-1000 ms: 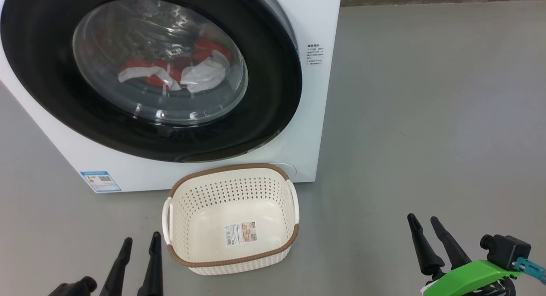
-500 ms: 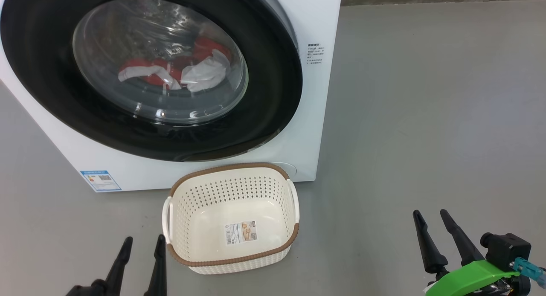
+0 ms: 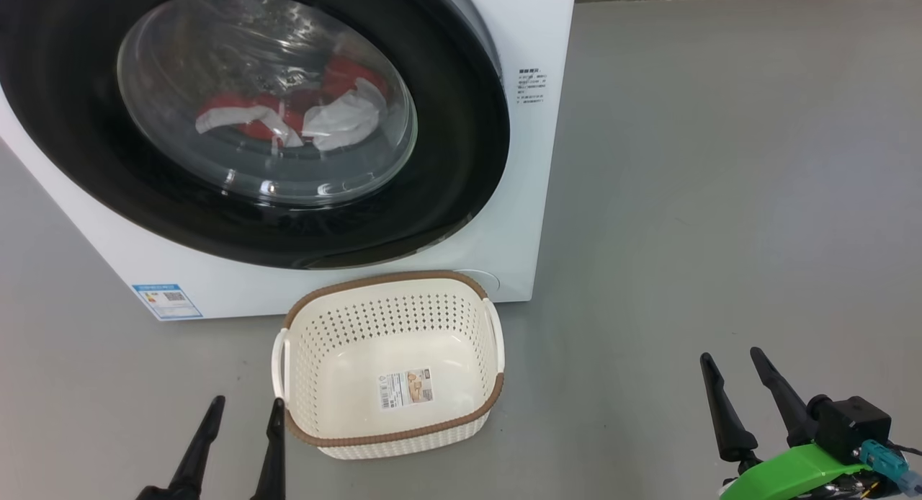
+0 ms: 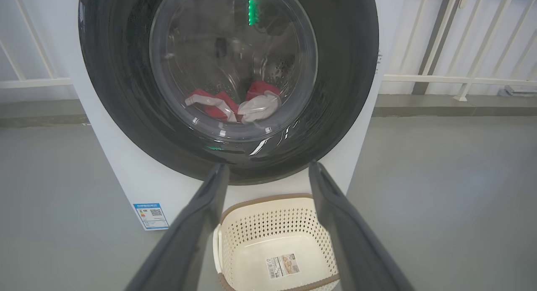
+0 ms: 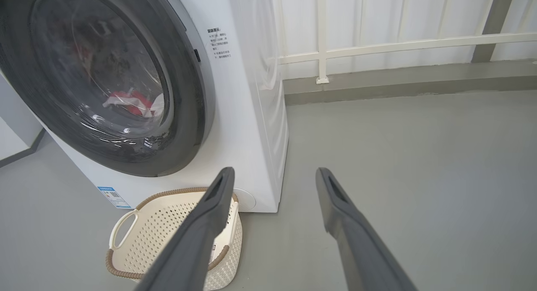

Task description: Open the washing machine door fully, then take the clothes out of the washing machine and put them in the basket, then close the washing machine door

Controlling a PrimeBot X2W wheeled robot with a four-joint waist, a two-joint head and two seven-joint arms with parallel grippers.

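Because the washing machine door (image 3: 461, 147) at upper left shuts in the red clothes (image 3: 288, 122), the basket (image 3: 392, 280) sits empty just below it, and the left end effector (image 3: 248, 400) and right end effector (image 3: 731, 354) hover released, bottom corners.

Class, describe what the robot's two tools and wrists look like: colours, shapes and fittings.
The left tool and the right tool each have two long black fingers tapering to points. Behind the right tool sit a bright green bracket, a small black block and a teal connector. Close up, the fingers look dark grey with flat faces.
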